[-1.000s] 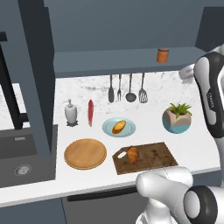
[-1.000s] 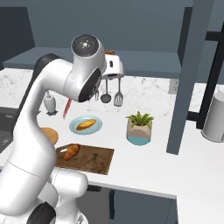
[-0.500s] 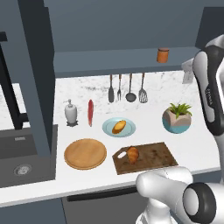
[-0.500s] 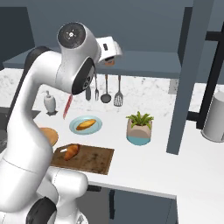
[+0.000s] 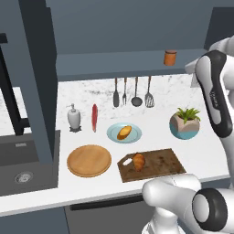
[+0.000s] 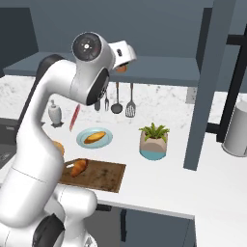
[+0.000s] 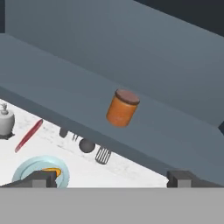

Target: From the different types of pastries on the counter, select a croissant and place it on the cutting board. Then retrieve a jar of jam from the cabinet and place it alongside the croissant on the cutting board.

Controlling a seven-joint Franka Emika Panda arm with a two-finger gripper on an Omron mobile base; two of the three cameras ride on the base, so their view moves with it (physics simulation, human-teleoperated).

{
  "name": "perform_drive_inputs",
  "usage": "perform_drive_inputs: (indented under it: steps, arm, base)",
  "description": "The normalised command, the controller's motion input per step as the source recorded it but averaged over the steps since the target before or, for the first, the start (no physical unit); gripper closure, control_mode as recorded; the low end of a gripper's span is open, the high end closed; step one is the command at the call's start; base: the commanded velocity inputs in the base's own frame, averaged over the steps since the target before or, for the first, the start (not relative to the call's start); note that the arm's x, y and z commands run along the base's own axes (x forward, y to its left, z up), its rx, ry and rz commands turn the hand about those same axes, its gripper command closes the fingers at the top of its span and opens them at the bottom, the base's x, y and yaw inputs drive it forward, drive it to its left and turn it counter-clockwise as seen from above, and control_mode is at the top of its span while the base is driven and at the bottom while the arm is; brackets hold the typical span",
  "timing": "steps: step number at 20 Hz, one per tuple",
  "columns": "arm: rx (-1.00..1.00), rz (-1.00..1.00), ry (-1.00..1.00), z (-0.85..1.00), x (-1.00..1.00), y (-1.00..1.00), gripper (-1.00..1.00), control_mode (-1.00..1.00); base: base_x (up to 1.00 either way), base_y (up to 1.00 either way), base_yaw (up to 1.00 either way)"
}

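Even, soft rendered light, faint shadows, no glare, slightly blurry.

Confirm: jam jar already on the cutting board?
No. The jar of jam stands on the cabinet shelf; only the croissant lies on the cutting board.

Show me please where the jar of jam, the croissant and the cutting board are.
jar of jam (image 7: 122, 109): hand view, middle of its orange side.
croissant (image 5: 138, 161): left base view, middle of its ridged body.
cutting board (image 5: 164, 162): left base view, bare wood right of the croissant.
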Motion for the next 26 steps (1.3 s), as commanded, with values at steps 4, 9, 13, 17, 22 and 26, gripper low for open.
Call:
perform_drive_inputs:
  steps: [4, 9, 13, 17, 22, 26]
  arm:
    - [0.00, 0.00, 0.03, 0.02, 0.42, 0.01, -1.00, -1.00]
    - [0.07, 0.00, 0.09, 0.18, 0.34, 0.00, -1.00, -1.00]
    - [0.15, 0.00, 0.14, 0.24, 0.28, 0.00, -1.00, -1.00]
    - [0.19, 0.01, 0.10, 0.25, 0.20, 0.00, -1.00, -1.00]
    - [0.01, 0.00, 0.01, 0.02, 0.08, 0.01, -1.00, -1.00]
    - [-0.04, 0.00, -0.02, -0.06, 0.00, 0.10, -1.00, -1.00]
  base:
    - [0.00, 0.00, 0.00]
    - [0.00, 0.00, 0.00]
    - [0.00, 0.00, 0.00]
    - [0.00, 0.00, 0.00]
    - [0.00, 0.00, 0.00]
    - [0.00, 0.00, 0.00]
